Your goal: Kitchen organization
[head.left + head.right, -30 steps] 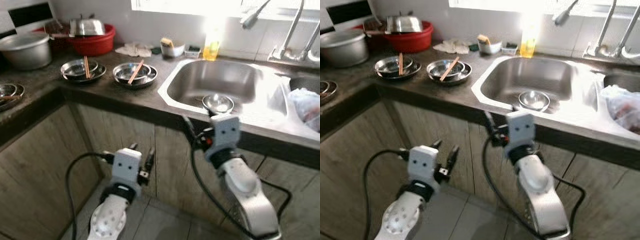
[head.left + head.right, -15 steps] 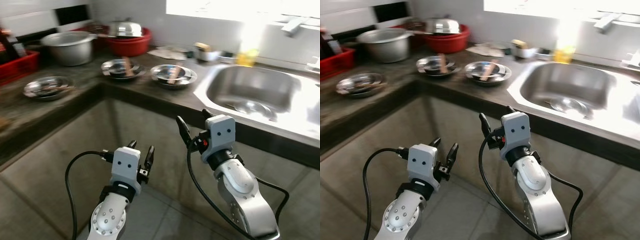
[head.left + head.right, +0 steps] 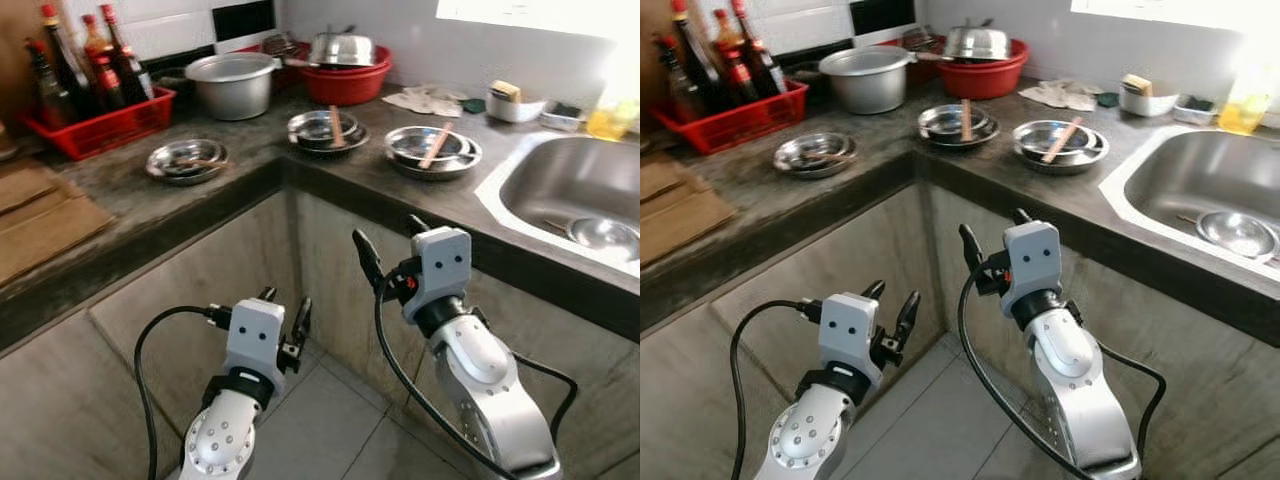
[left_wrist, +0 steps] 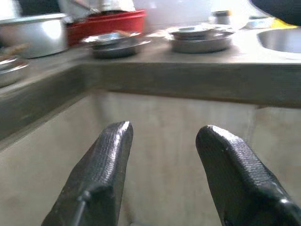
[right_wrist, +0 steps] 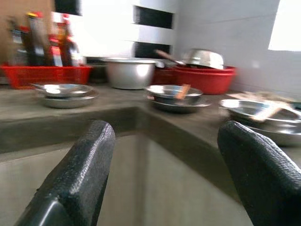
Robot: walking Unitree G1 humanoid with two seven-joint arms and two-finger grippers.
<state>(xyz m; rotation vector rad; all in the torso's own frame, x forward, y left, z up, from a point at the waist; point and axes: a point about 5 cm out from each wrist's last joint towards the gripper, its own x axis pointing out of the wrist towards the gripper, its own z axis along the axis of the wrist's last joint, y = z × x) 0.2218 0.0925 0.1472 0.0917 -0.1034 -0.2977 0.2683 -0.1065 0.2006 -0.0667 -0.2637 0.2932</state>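
Observation:
Both arms are held in front of the cabinet fronts, at about the height of the dark L-shaped counter (image 3: pixel 250 180). My left gripper (image 3: pixel 285 298) is open and holds nothing, and so is my right gripper (image 3: pixel 385 230), which is a little higher and nearer the counter edge. On the counter stand three sets of stacked steel bowls: one by the corner (image 3: pixel 187 158), one with chopsticks (image 3: pixel 325 128) and another with chopsticks (image 3: pixel 432 148). The steel sink (image 3: pixel 560 180) at the right holds a small steel bowl (image 3: pixel 603 233). In the wrist views the open fingers (image 4: pixel 108 160) (image 5: pixel 89 155) point at the counter edge.
A steel pot (image 3: pixel 232 82) and a red basin (image 3: pixel 345 78) with a steel lid stand at the back. A red crate of bottles (image 3: pixel 95 110) is at the left, with a wooden board (image 3: pixel 40 215) in front of it. Tiled floor (image 3: pixel 320 420) lies below.
The whole view has swung left: the sink has slid to the right edge, and the crate and bottles have come into view. Both grippers stay open.

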